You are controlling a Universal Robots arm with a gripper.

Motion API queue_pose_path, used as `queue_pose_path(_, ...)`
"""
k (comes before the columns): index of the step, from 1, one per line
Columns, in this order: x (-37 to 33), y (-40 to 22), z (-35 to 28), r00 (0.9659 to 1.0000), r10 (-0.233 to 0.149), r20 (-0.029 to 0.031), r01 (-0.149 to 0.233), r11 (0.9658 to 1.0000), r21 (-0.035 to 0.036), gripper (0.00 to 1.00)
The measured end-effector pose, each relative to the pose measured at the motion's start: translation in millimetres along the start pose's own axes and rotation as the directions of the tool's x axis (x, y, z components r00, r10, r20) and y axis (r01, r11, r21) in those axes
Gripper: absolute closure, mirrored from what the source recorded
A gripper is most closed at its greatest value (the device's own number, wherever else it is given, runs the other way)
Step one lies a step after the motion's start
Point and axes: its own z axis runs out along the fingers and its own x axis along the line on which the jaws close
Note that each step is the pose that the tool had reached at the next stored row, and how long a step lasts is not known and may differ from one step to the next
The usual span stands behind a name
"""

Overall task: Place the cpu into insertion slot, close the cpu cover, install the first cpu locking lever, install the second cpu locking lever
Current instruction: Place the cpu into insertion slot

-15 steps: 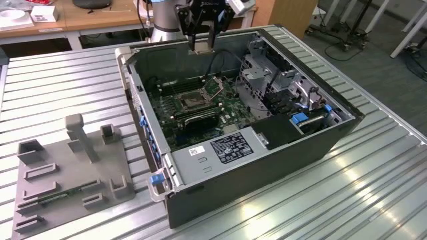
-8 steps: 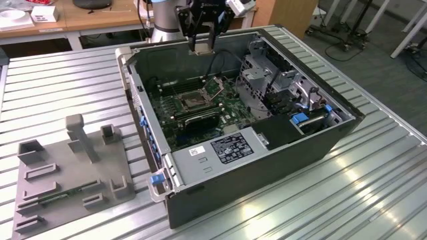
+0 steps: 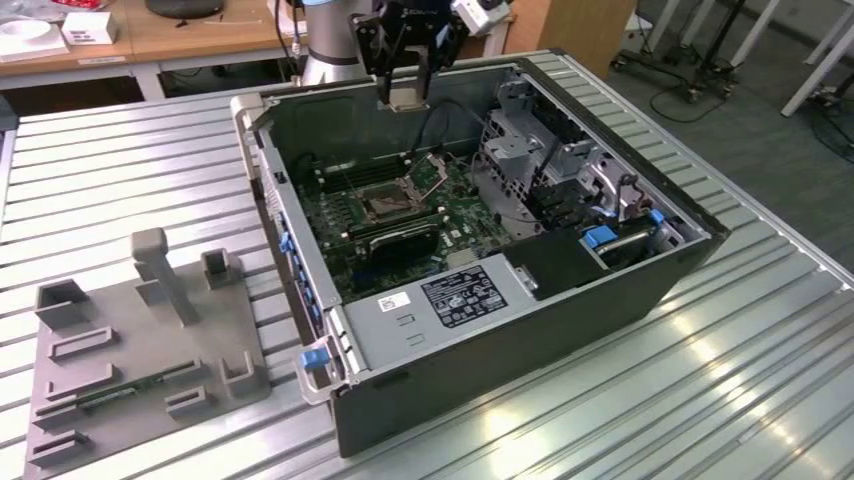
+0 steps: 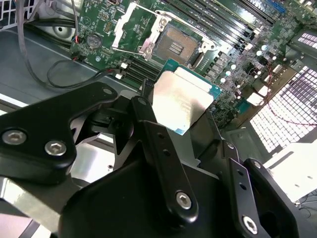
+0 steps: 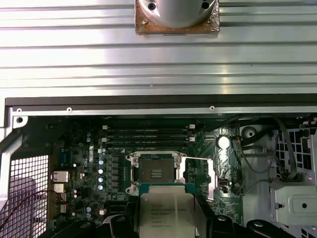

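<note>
1. Cpu [image 4: 183, 101] is pinched by its edges between the fingers [image 4: 148, 129] of my gripper [image 3: 404, 92]. The gripper hangs in the upper middle of the exterior view, over the open case [image 3: 274, 190] and well above the motherboard [image 3: 461, 215]. I hold only thin edges, so I judge that a small knock could twist the chip or drop it onto the motherboard.
2. Left of centre in the exterior view lies the insertion slot [image 3: 380, 205], open and bare. It also shows in both wrist views. If I come down skewed, or with the corners turned the wrong way, the chip could land badly and damage the slot. I cannot tell from here whether the orientation matches.
3. Just right of the slot in that view the cpu cover [image 3: 434, 165] stands raised on its hinge, with a thin lever wire [image 5: 198, 158] alongside. Both sit close to my way down. A finger brushing the cover might tip it over the slot too early, or it might catch the wire.
4. Further right in the exterior view, the drive cage [image 3: 527, 150] crowds the motherboard, and loose cables [image 5: 286, 144] lie beside it. My arm [image 3: 327, 50] could, I think, snag a cable on the descent and drag the chip off line.
</note>
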Motion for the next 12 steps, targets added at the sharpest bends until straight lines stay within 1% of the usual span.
queue_pose_path(12, -0.1, -0.2, 2.9, 1.0, 0.0, 0.0001, 0.0, 1.0, -0.0001, 0.46)
